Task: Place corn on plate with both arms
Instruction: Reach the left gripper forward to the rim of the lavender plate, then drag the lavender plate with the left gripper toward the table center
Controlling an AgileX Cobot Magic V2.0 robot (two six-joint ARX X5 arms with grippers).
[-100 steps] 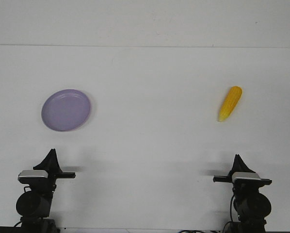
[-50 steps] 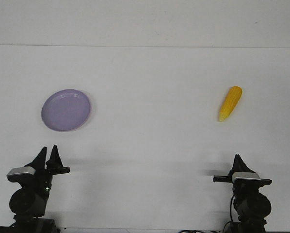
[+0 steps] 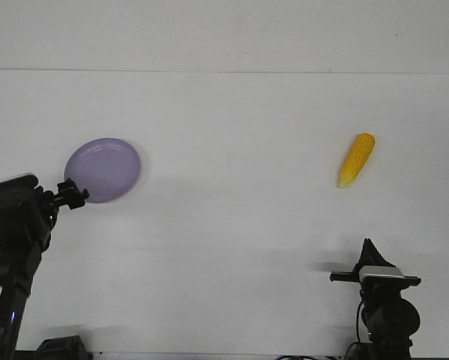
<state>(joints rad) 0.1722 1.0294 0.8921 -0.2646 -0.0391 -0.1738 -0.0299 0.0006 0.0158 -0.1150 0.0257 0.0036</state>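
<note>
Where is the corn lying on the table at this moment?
In the front view, the corn lies alone on the right side of the white table, far from the plate on the left and beyond the right gripper.

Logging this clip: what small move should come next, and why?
Probably the left end effector should close in on the plate's near rim to grip it. It is over that edge in the image, while the corn lies far across the table and the right end effector sits parked well short of it.

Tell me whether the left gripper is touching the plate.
Cannot tell. In the front view, the only one given, the left gripper overlaps the near-left rim of the plate, but nothing shows whether it touches the rim or hangs above it.
</note>
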